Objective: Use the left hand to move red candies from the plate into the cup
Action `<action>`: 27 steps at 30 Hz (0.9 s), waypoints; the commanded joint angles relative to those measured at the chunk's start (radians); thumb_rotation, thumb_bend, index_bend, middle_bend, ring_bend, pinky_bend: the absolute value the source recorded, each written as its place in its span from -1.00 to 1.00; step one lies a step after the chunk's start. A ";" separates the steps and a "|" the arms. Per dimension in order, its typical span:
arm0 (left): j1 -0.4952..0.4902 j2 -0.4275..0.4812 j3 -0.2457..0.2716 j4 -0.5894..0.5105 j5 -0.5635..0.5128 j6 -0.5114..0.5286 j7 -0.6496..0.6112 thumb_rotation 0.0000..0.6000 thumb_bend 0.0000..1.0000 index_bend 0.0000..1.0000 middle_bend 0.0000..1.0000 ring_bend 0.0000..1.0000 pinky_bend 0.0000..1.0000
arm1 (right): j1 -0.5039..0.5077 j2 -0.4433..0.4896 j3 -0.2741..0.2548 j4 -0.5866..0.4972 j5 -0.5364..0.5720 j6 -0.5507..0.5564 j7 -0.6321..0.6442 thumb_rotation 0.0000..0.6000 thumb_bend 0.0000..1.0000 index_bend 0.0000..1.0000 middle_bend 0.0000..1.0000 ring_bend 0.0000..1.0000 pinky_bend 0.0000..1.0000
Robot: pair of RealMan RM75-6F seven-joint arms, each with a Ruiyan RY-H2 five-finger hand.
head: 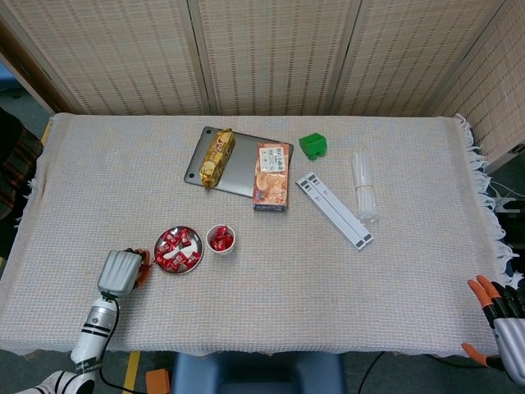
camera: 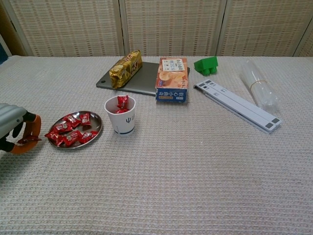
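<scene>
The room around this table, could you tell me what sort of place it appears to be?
Probably a staged test area indoors: woven folding screens wall off a cloth-covered table holding a cutting board and snacks.

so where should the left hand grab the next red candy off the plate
Probably from above, at the plate's left rim nearest the left hand. The red candies lie flat and crowded on the shallow plate, so fingers would best pinch a wrapper edge at the pile's outer side; that hand already seems to hold one.
</scene>
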 commanded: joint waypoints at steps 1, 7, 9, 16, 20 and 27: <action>-0.016 0.022 -0.023 -0.058 0.026 0.030 0.008 1.00 -0.18 0.20 0.36 0.19 1.00 | 0.002 0.000 0.001 0.000 0.004 -0.003 0.001 1.00 -0.91 -1.00 -1.00 -1.00 -1.00; -0.100 0.041 -0.100 -0.211 0.047 0.015 0.117 1.00 -0.17 0.18 0.35 0.19 1.00 | 0.011 0.001 0.005 -0.002 0.013 -0.020 0.001 1.00 -0.91 -1.00 -1.00 -1.00 -1.00; -0.137 0.031 -0.132 -0.245 0.038 -0.009 0.161 1.00 -0.16 0.18 0.35 0.19 1.00 | 0.012 0.003 0.007 -0.003 0.020 -0.023 0.002 1.00 -0.91 -1.00 -1.00 -1.00 -1.00; -0.245 -0.042 -0.206 -0.274 -0.036 -0.106 0.276 1.00 -0.16 0.17 0.34 0.19 1.00 | 0.013 0.006 0.019 -0.004 0.050 -0.026 0.012 1.00 -0.91 -1.00 -1.00 -1.00 -1.00; -0.291 -0.101 -0.224 -0.227 -0.079 -0.143 0.316 1.00 -0.16 0.14 0.31 0.19 1.00 | 0.013 0.010 0.022 -0.003 0.059 -0.025 0.020 1.00 -0.91 -1.00 -1.00 -1.00 -1.00; -0.327 -0.162 -0.207 -0.176 -0.097 -0.164 0.331 1.00 -0.17 0.02 0.20 0.17 1.00 | 0.018 0.014 0.026 -0.001 0.072 -0.037 0.028 1.00 -0.91 -1.00 -1.00 -1.00 -1.00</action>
